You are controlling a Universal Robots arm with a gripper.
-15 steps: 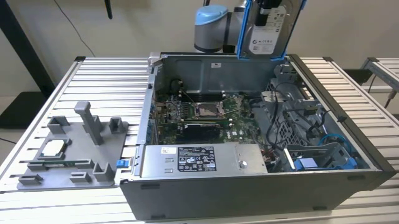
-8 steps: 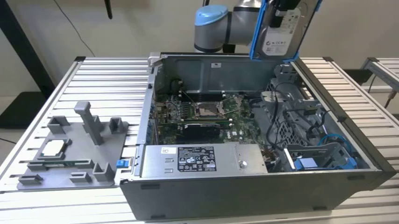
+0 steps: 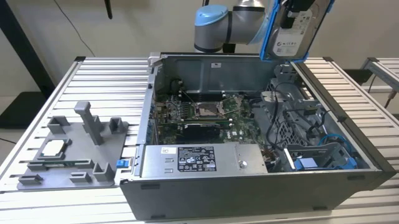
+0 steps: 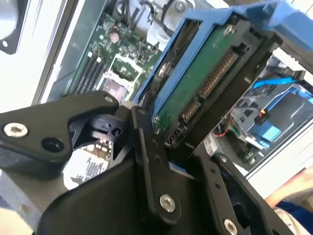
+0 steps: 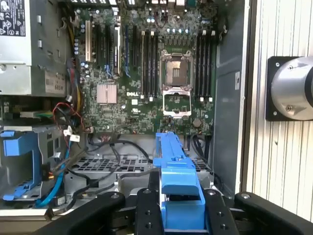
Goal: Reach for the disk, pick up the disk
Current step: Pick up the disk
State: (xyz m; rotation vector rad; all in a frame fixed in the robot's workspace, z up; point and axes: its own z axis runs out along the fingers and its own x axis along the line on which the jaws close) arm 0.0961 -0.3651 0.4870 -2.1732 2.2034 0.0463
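The gripper (image 4: 161, 142) is clamped on the hard disk (image 3: 292, 29), squeezing it from both sides. The disk hangs upright in the air, long side pointing up and down, well above the open computer case (image 3: 249, 186) and over its back corner. In the first wrist view, the disk's blue rail (image 5: 176, 176) hides its label.

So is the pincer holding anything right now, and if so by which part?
Yes. The pincer is shut on the disk, gripping it by one end, its fingers on the disk's flat faces. The disk hangs lifted above the open computer case.
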